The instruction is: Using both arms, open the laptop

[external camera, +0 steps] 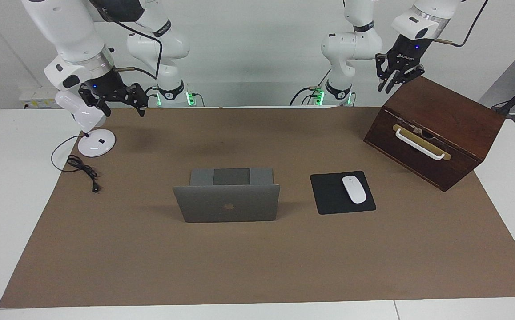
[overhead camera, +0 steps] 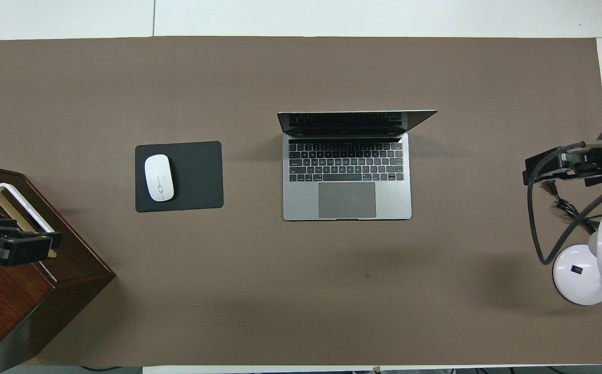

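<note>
The silver-grey laptop [external camera: 228, 206] stands open in the middle of the brown mat, its lid upright with the apple logo facing away from the robots. In the overhead view its dark keyboard [overhead camera: 346, 161] and trackpad show. My left gripper [external camera: 393, 86] is open and empty, up in the air over the wooden box; it also shows in the overhead view [overhead camera: 46, 240]. My right gripper [external camera: 122, 109] is open and empty, raised over the mat beside the desk lamp; it also shows in the overhead view [overhead camera: 529, 174]. Neither gripper touches the laptop.
A black mouse pad [external camera: 328, 195] with a white mouse [external camera: 354, 189] lies beside the laptop toward the left arm's end. A dark wooden box [external camera: 435, 133] with a white handle stands at that end. A white desk lamp [external camera: 96, 143] with a black cable stands at the right arm's end.
</note>
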`<state>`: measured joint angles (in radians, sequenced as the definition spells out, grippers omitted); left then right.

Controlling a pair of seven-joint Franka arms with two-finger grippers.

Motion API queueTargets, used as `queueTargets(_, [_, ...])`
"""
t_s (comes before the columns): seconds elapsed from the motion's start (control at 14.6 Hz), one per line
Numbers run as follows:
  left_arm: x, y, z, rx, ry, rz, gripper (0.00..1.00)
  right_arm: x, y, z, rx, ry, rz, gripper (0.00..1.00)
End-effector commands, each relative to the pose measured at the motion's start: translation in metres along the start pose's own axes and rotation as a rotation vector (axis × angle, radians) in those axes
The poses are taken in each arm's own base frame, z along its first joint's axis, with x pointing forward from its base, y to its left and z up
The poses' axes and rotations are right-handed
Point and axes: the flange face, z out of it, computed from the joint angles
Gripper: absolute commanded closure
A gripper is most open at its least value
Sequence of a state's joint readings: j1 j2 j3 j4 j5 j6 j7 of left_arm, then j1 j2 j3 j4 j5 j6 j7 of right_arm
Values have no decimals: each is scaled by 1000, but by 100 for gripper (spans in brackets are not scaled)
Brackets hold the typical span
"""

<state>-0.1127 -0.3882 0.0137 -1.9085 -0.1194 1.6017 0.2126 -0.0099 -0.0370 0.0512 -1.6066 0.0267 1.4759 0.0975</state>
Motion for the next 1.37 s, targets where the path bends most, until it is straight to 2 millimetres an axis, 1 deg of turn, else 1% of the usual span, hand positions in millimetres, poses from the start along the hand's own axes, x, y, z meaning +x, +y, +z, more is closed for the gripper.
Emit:
queueTargets(0.0, [0,-1,-19,22,-7,-6,0,1,-1,2,32,12,24,0])
queueTargets(0.07, [-1,0,-26,21,-10,-18,0,1,-1,2,32,11,28,0])
queueTargets(0.21, [2,-11,-36,27,1,-44,0,0,-2,2,34,9,29,0])
queueTargets(0.27, [3,-11,-41,32,11,-46,0,0,-1,2,33,6,29,0])
queueTargets(0.34, [5,-15,-39,30,9,-52,0,-1,-1,2,33,4,29,0])
queueTargets(0.41, [5,-16,-42,50,11,-51,0,-2,-1,1,35,6,30,0])
queueTargets(0.55, [9,-17,-51,103,-7,-38,0,-4,-3,1,36,5,27,0])
queueTargets(0.69, [14,-20,-60,112,-10,-40,0,-5,-5,4,35,2,26,0])
queueTargets(0.82, [15,-26,-60,134,-18,-48,0,-7,-4,7,32,-5,25,0])
queueTargets(1.03, [19,-30,-56,138,-31,-53,0,-11,-6,11,30,-13,13,0])
queueTargets(1.17, [27,-32,-62,137,-36,-55,0,-9,0,8,36,-2,24,0])
queueTargets(1.23, [34,-37,-58,137,-54,-60,0,-10,-5,6,36,10,15,0])
queueTargets(1.3, [39,-43,-59,141,-58,-68,0,-9,-5,6,36,13,15,0])
